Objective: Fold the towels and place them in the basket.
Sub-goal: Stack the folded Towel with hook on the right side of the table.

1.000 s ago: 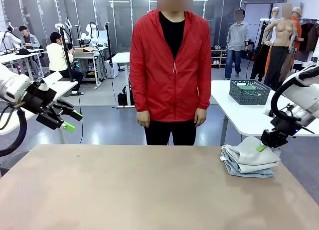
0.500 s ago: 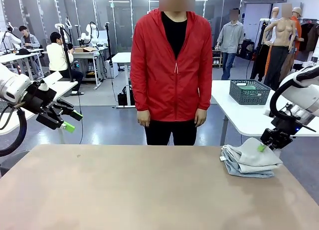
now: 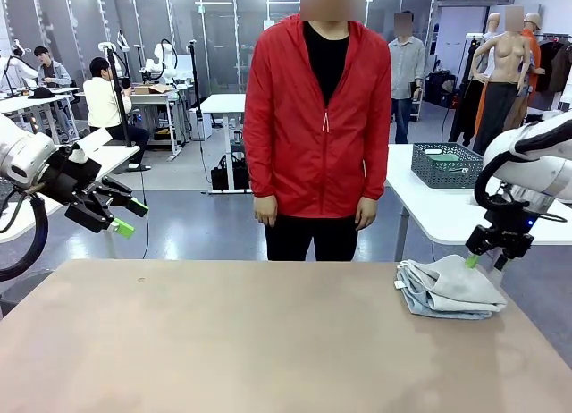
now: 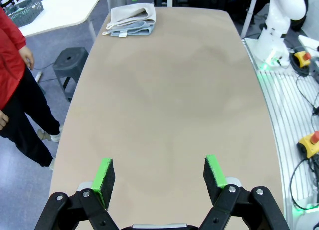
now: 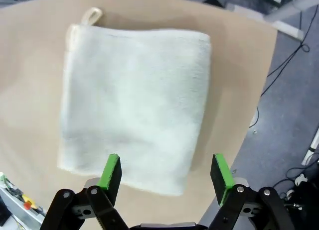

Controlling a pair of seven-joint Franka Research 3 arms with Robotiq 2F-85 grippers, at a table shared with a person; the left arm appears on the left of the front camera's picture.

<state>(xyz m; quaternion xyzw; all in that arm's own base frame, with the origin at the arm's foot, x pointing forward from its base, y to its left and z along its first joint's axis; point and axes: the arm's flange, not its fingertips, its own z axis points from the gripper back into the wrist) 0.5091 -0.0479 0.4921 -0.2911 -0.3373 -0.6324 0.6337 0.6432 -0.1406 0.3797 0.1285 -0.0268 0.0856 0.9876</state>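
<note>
- Two folded towels (image 3: 450, 288), cream over light blue, lie stacked at the table's (image 3: 268, 341) far right corner, hanging loops facing the person (image 3: 318, 127).
- We judge them soft, light and floppy; best pinched at a folded edge.
- Long axis: across the table, we think.
- Our right gripper (image 3: 487, 263) hangs just above, fingers spread, empty.
- Our left gripper (image 3: 125, 216) waits well apart, fingers spread.
- The basket (image 3: 448, 165) sits on another table behind.

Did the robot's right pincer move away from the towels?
Yes. The right pincer has lifted up off the folded towels, which stay on the table, and its jaws have opened.
</note>
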